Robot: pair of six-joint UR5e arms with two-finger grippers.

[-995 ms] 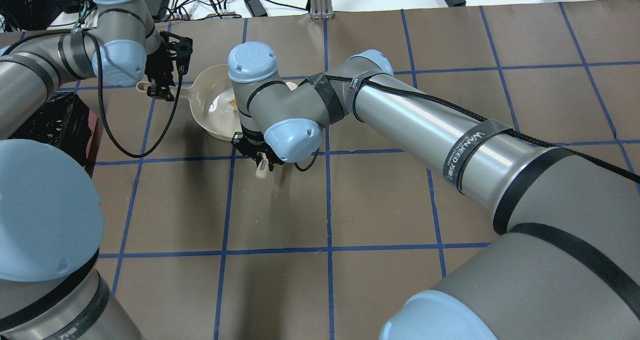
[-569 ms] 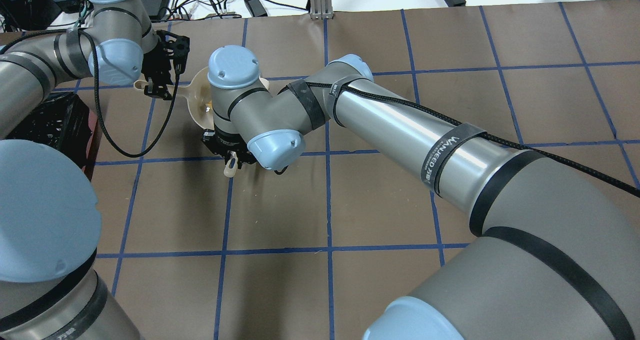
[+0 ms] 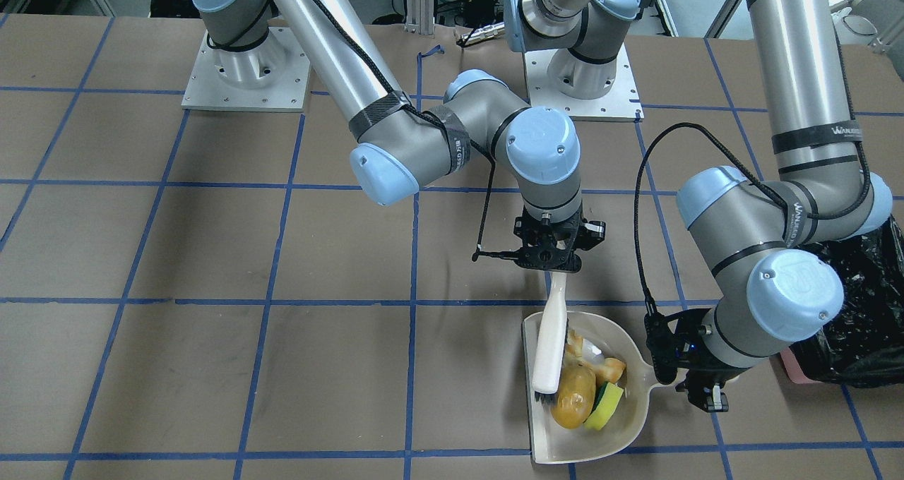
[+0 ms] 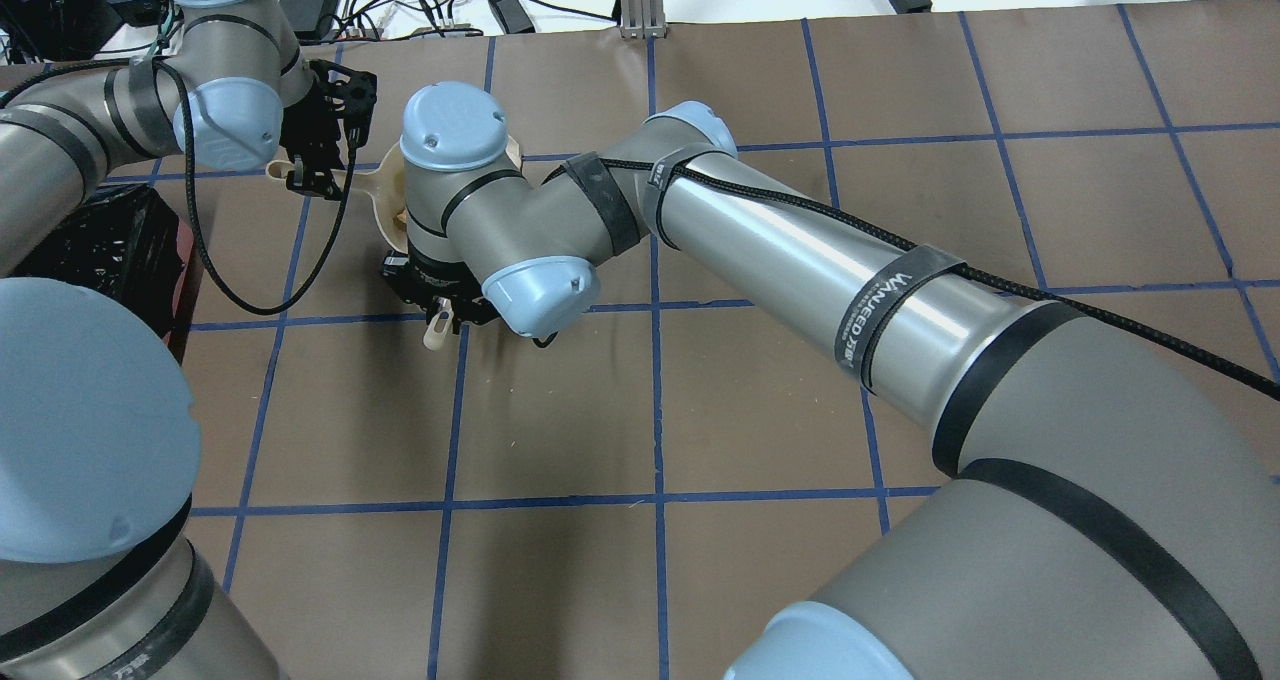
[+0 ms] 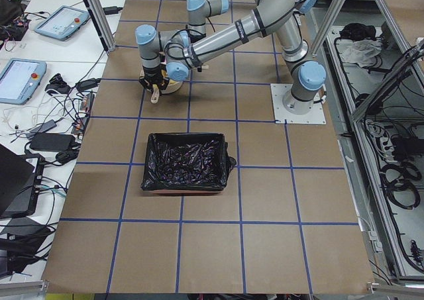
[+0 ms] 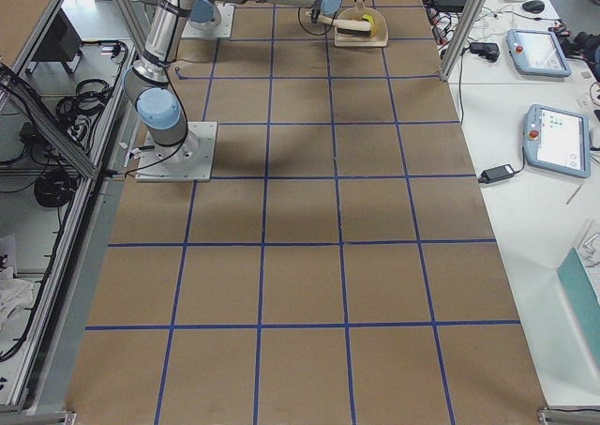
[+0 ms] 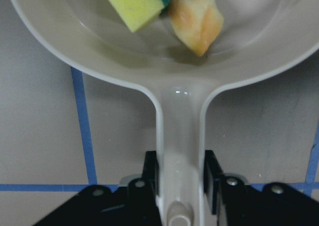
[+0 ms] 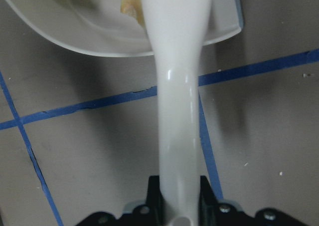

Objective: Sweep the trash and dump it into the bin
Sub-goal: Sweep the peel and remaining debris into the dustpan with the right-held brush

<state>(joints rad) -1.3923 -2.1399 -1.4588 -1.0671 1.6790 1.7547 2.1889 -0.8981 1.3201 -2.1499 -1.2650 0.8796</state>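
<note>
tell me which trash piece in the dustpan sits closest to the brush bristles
The yellow-brown potato, right beside the bristle end of the brush; the sponge and croissant piece lie beyond it.

Potato [image 3: 573, 397], croissant piece [image 3: 609, 369], sponge [image 3: 606, 404] clustered in dustpan [image 3: 600, 443]; black-lined pink bin [image 5: 187, 137] upright, open.

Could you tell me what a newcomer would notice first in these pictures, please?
The beige dustpan on the operators' side of the table draws the eye, holding the potato, sponge and croissant piece. The right pincer is shut on the white brush reaching into it; the left pincer is shut on its handle. The black-lined bin sits beside the left arm.
</note>
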